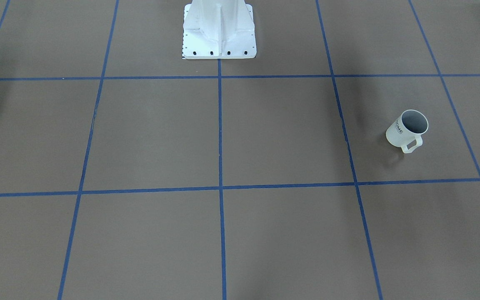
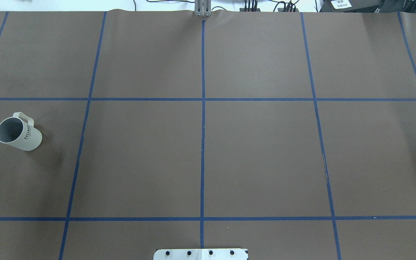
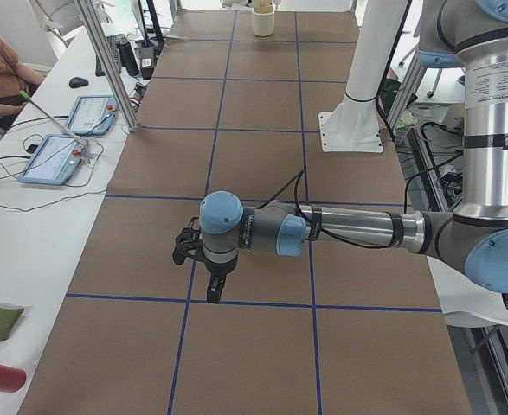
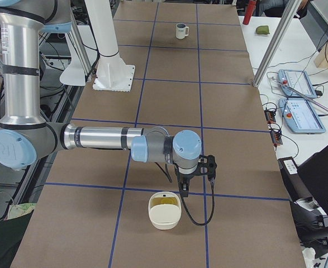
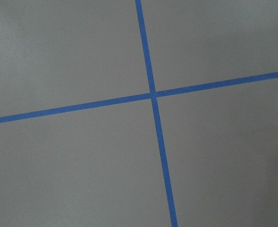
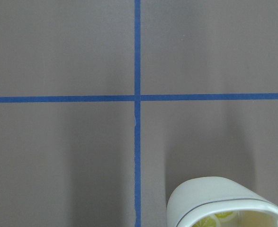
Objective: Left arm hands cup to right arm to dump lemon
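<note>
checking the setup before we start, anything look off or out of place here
Nothing is spilled or tipped: the cup stands upright at the robot's left end. One oddity: its grey inside looks empty, while lemon slices lie in a cream tub near the right gripper.

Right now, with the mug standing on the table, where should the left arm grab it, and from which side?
Probably the rim of the mug, from straight above: it stands upright with its mouth open. Pinch the wall on the robot's side: the handle points away from the robot, out of the way.
</note>
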Controlling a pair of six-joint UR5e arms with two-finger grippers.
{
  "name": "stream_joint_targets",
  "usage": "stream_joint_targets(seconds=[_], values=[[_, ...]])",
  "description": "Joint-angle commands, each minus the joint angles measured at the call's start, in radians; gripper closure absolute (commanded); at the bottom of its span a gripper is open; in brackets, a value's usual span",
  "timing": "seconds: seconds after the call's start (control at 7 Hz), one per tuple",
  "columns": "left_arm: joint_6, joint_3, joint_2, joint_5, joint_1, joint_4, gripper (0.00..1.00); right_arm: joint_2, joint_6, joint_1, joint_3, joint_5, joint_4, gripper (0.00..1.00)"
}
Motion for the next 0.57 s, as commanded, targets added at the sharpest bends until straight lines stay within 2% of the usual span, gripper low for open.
stream_joint_targets(seconds=[0.0, 0.43], values=[[-0.041, 0.004, 0.003, 0.036, -0.001, 0.001, 0.0, 0.0, 0.0, 0.0, -0.001, 0.0, 0.0, 0.0], [-0.118, 0.013, 0.001, 0.059, -0.001, -0.001, 0.0, 0.002, 0.0, 0.0, -0.001, 0.0, 0.0, 0.0]])
